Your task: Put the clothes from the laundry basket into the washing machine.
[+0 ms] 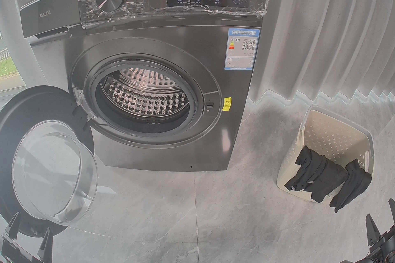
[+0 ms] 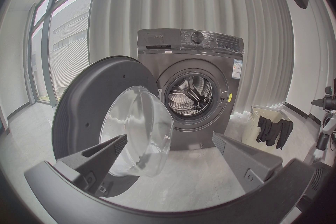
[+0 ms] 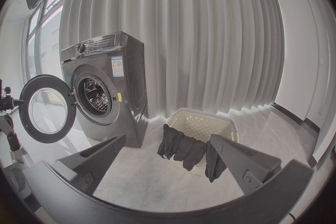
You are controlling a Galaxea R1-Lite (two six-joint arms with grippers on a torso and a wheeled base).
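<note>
A grey front-loading washing machine (image 1: 164,50) stands ahead with its round door (image 1: 45,165) swung open to the left; the steel drum (image 1: 144,95) holds nothing that I can see. A cream laundry basket (image 1: 329,140) sits on the floor to the right, with black clothes (image 1: 325,177) draped over its near rim. My left gripper (image 1: 29,237) is low at the left, near the door, open and empty. My right gripper (image 1: 382,222) is low at the right, short of the basket, open and empty. The right wrist view shows the basket (image 3: 206,123) and clothes (image 3: 182,147) beyond my open fingers (image 3: 241,158).
White curtains (image 1: 329,29) hang behind the machine and basket. Grey marble floor (image 1: 205,214) lies open between machine, basket and me. Windows (image 2: 52,42) run along the left wall. The open door (image 2: 105,112) juts out on the left side.
</note>
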